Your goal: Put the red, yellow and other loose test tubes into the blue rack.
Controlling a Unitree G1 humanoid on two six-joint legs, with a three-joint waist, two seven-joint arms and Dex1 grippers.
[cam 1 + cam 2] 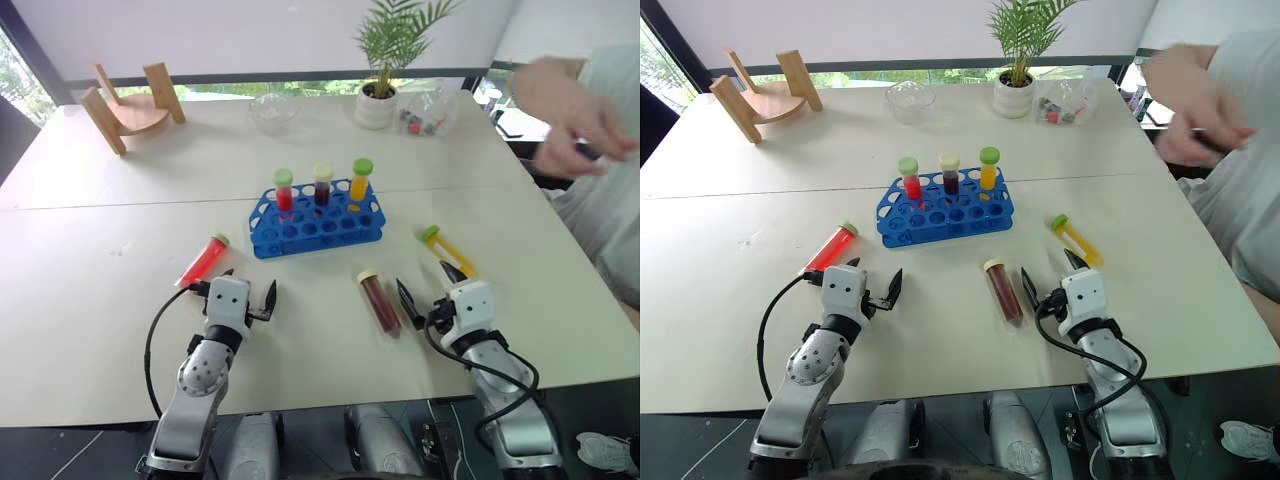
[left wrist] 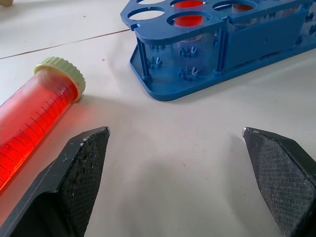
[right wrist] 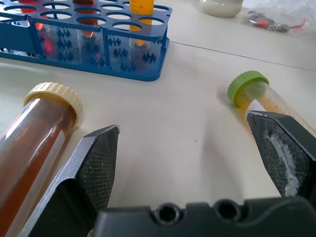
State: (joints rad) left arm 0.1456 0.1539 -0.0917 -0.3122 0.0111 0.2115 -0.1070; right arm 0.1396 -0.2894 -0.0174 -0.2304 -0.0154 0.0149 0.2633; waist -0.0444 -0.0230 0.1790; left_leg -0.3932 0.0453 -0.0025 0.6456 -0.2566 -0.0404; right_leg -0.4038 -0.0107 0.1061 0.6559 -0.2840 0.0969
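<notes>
1. Left gripper (image 1: 246, 291): I read its fingers spread, empty; red tube (image 1: 203, 260) just outside its left finger, cap toward the blue rack (image 1: 316, 228)
2. Right gripper (image 1: 428, 287): fingers spread between the brown tube (image 1: 379, 300) and yellow tube (image 1: 448, 251), mid-table

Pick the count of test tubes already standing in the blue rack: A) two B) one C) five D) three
D: three capped tubes stand upright along the far row of the blue rack, while the red tube, the brown tube and the yellow tube lie loose on the table.
</notes>
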